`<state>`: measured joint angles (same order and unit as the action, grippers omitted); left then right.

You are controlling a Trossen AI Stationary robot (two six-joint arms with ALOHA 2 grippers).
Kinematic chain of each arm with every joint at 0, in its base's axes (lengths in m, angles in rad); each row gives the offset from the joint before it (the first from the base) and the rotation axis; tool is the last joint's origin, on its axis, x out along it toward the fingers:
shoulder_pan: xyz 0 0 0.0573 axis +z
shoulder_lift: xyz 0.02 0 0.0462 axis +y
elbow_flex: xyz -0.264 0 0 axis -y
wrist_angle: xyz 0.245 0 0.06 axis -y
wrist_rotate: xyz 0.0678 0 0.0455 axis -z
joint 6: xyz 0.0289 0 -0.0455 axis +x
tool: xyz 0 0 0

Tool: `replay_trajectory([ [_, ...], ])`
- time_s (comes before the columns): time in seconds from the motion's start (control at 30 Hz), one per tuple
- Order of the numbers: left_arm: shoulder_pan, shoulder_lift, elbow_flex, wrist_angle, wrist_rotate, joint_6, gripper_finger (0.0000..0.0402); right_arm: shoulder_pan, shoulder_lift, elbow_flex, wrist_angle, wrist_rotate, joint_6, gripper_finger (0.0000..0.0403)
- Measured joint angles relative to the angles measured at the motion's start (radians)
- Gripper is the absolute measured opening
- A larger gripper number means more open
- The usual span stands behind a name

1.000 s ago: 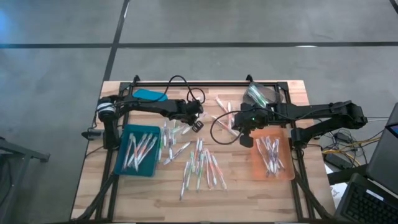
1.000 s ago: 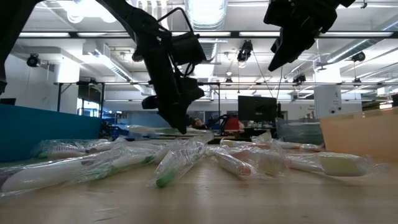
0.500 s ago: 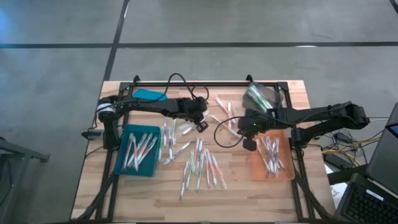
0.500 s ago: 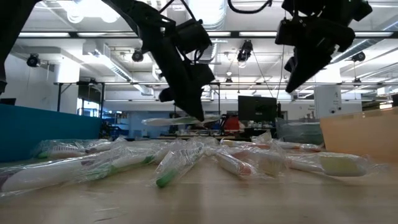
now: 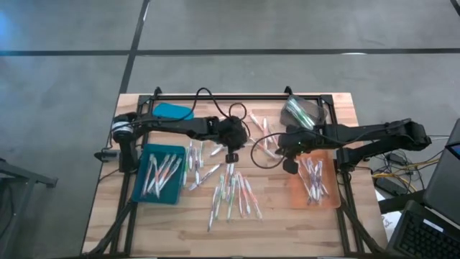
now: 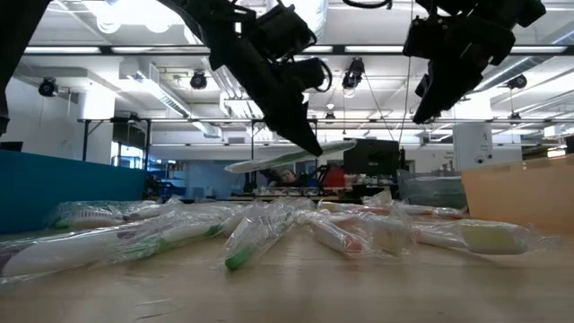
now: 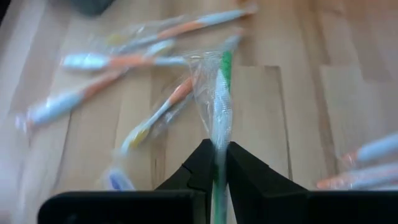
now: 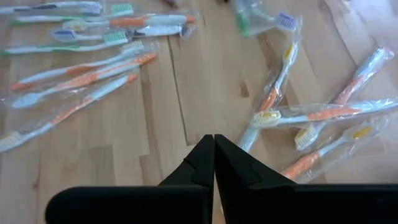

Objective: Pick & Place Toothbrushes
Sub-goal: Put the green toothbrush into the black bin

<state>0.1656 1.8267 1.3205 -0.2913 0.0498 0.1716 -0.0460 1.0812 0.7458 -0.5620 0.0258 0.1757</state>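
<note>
Green-white toothbrush (image 7: 219, 112) pinched between left jaws

The wooden counter (image 5: 338, 108) carries a teal tray (image 5: 159, 173) on its left side, an orange tray (image 5: 314, 181) on its right, a loose scatter of wrapped toothbrushes (image 5: 231, 188) between them, and a see-through grey bin (image 5: 300, 111) near the far edge.

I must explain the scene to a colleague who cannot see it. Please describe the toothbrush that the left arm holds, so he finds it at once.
Start at the wooden table, over its middle. There the left claw pinches a green-and-white toothbrush in a clear plastic wrapper. Unlike the other toothbrushes, it hangs in the air.
</note>
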Motion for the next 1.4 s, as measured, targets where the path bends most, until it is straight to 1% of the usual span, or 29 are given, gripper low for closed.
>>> replay_trajectory([
  [0.1,-0.029,0.0,0.005,0.0,-0.008,0.138,0.0035,0.0,-0.002,0.009,0.004,0.0,-0.002,0.0008],
  [0.2,-0.062,0.0,0.005,0.0,-0.038,0.292,0.0035,0.0,-0.002,0.017,0.002,0.0,0.006,0.0008],
  [0.3,-0.1,0.0,0.005,0.0,-0.101,0.472,0.0035,0.0,-0.002,0.019,0.005,0.0,0.032,0.0008],
  [0.37,-0.129,0.0,0.005,0.0,-0.173,0.593,0.0035,0.0,-0.002,0.019,0.004,0.0,0.055,0.0008],
  [0.5,-0.183,0.0,0.005,0.009,-0.362,0.832,0.0035,0.0,-0.001,0.019,0.004,-0.003,0.093,0.0008],
  [0.6,-0.212,0.0,0.003,0.021,-0.448,1.022,0.0035,0.0,-0.002,0.019,0.004,-0.003,0.106,0.0008],
  [0.73,-0.232,0.0,0.002,0.063,-0.463,1.214,0.0035,0.0,-0.001,0.019,0.013,-0.005,0.106,0.0008],
  [0.87,-0.243,0.0,0.001,0.128,-0.464,1.35,0.0035,0.0,-0.001,0.019,0.045,-0.013,0.106,0.0008],
  [1.0,-0.256,0.0,-0.001,0.199,-0.471,1.483,0.0035,-0.001,-0.003,0.019,0.088,-0.044,0.101,0.0008],
  [1.1,-0.271,0.0,-0.014,0.283,-0.474,1.576,0.0034,-0.001,-0.014,0.019,0.125,-0.049,0.087,0.0008],
  [1.23,-0.293,0.002,-0.041,0.379,-0.501,1.666,0.0028,-0.001,-0.042,0.019,0.167,-0.052,0.079,0.0008],
  [1.4,-0.316,0.002,-0.091,0.556,-0.513,1.749,0.0027,-0.001,-0.076,0.019,0.216,-0.053,0.085,0.0008],
])
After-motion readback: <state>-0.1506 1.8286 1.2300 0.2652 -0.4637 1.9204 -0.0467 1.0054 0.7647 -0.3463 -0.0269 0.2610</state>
